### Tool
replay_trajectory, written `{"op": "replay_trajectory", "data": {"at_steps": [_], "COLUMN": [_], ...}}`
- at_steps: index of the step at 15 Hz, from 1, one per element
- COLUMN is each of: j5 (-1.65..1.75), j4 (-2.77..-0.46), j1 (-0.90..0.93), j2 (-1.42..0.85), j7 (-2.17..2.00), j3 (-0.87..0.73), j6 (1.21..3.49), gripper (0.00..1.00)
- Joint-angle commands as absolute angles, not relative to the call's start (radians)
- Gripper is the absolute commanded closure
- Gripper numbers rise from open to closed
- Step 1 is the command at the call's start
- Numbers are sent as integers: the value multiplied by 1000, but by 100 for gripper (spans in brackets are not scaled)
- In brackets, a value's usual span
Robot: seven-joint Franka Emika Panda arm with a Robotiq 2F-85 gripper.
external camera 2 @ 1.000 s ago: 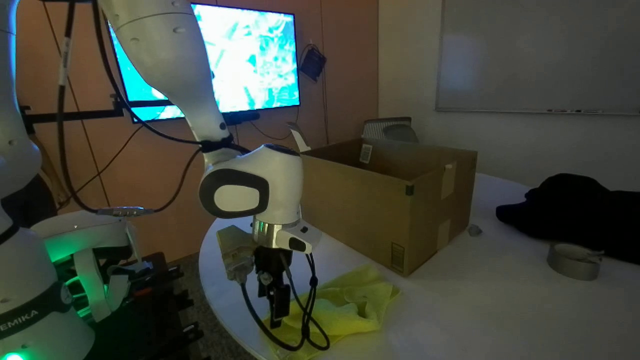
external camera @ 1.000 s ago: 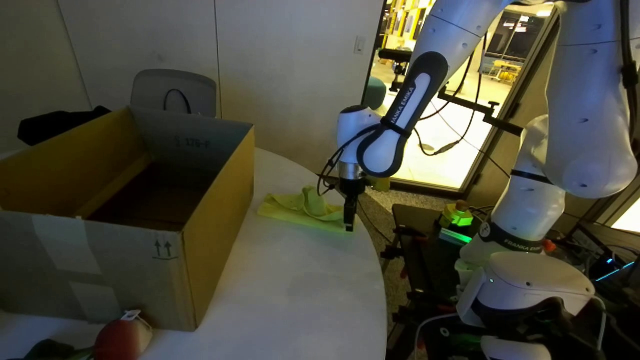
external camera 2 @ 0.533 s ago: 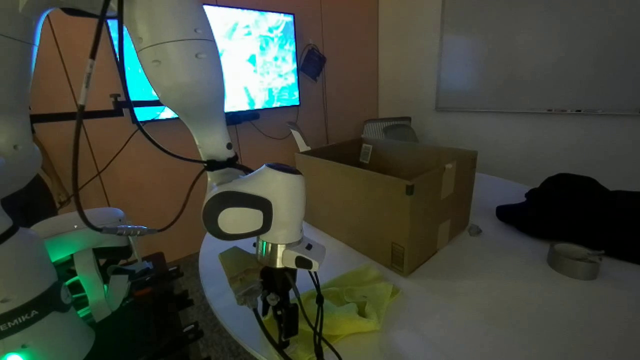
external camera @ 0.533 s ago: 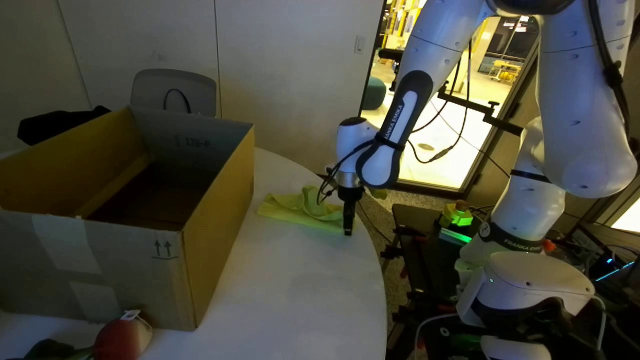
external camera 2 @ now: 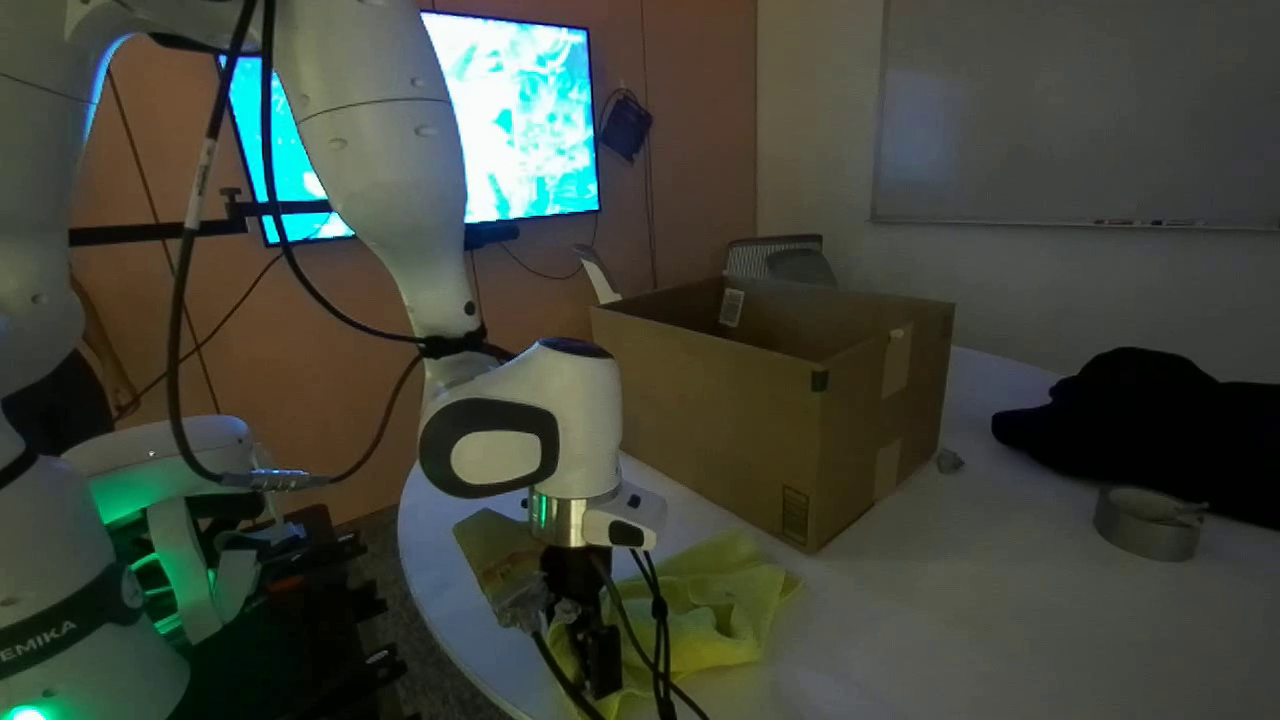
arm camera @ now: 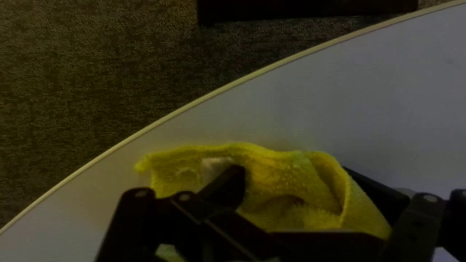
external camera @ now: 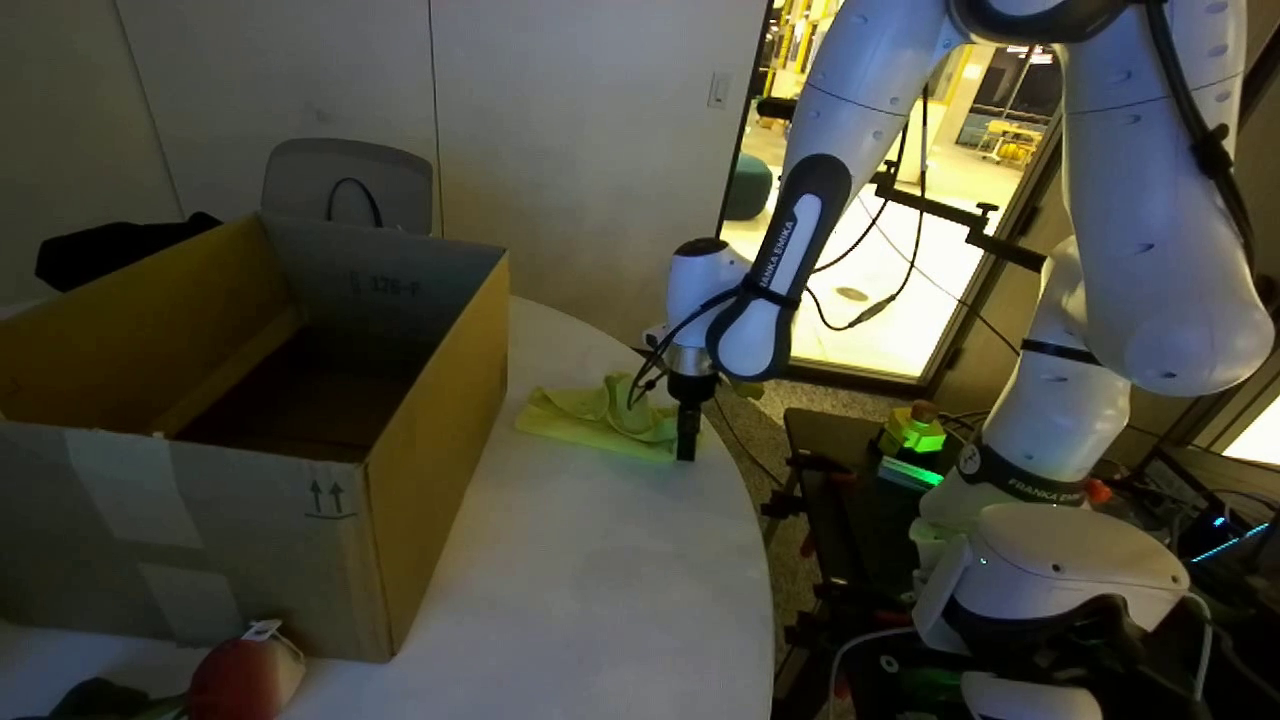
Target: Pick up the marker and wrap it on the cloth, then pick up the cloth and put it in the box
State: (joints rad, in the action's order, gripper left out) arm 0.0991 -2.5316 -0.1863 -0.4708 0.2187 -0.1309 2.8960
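Exterior view, left to right: box sits on the tabletop, topless, stiff card walls; drop target, no need to grip it. Next, cloth, rumpled on the tabletop near the box wall. Then pincer, pointing straight down at the right end of the cloth. Wrist view, same order: one jaw over the cloth by a white patch, folds in the gap, other jaw at the folded edge, touching or just beside, can't tell. So pincer is parted partway, cloth between the jaws, no firm hold visible. No marker in sight; may be inside the fold. Handling guess: cloth is light, limp, fuzzy, good friction, nothing to break, but will sag and unroll if only one layer is pinched. A marker in there would be slim, stiff, probably slick, could slide out a loose end. I'd pinch low across the thick bunch, all layers at once, not the flat corner by the patch.
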Motion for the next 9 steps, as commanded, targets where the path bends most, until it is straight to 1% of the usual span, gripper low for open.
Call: {"op": "replay_trajectory", "data": {"at_steps": [1,3,4,6,8,9], "j5": [137,151,158,177,199,212], "j4": [-2504,-2507,-2512,-2527,-2551,-2561], "j1": [-171,-164,-159,-151,-135,-128], "j2": [-495,-479,-467,-436,-397,-379], "j7": [214,213,210,209,199,199], "j3": [-159,-168,-175,-190,-216,-230], "j6": [2900,2889,2882,2870,2871,2870], "gripper": [66,80,88,94,96,92]}}
